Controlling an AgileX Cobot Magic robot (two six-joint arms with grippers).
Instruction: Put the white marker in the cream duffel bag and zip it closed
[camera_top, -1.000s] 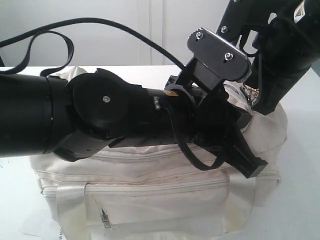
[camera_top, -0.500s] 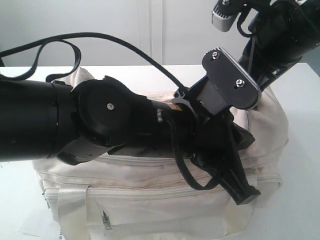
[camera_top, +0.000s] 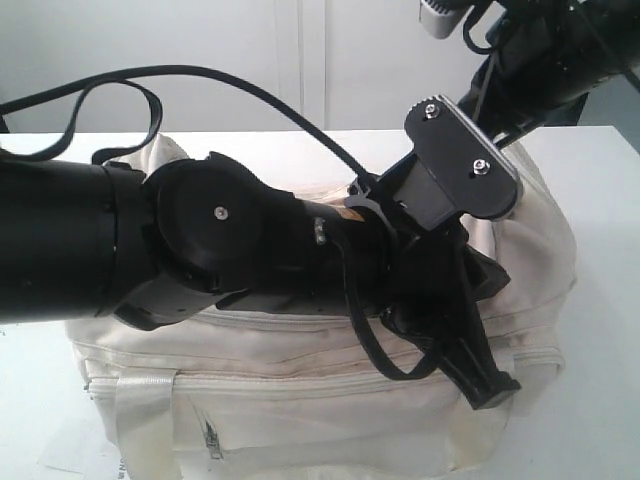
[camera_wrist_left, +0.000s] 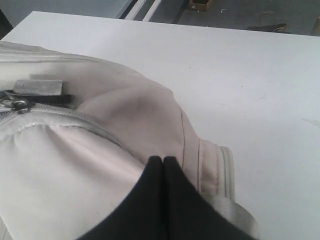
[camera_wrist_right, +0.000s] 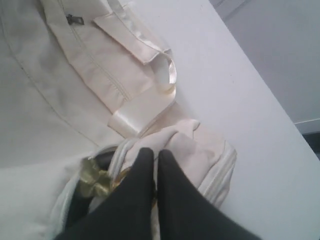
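- White marker: not visible in any view. Whether it lies inside the bag or is hidden by the arm cannot be told. Judged light, stiff and smooth, so likely to roll; best pinched across the middle of the barrel.
- Cream duffel bag (camera_top: 300, 400): sits on the white table (camera_wrist_left: 225, 65), low in the exterior view under the left arm. The cloth is soft and creased. It will probably sag and slide when pulled, so one end needs holding while the zip is drawn.
- Top zip (camera_wrist_left: 60, 117): follows the curved flap, with a small metal pull (camera_wrist_left: 20, 104) beside a grey tab (camera_wrist_left: 40, 87). The pull is the natural place to take hold. Whether the zip is closed along its whole length cannot be told.
- Left gripper (camera_wrist_left: 163, 162): fingers pressed together with nothing between them, tips at the bag's rounded end, apart from the pull.
- Right gripper (camera_wrist_right: 151, 154): fingers pressed together over a bunched fold of cloth, near a brass fitting (camera_wrist_right: 95, 180). Whether the fold is pinched cannot be told.
- Webbing handle (camera_wrist_right: 150, 55): lies slack on the bag's side; glossy, probably slippery.
- Front pocket pull (camera_top: 210, 435): hangs on the near face.
- Writing: no brand, label or print can be read.
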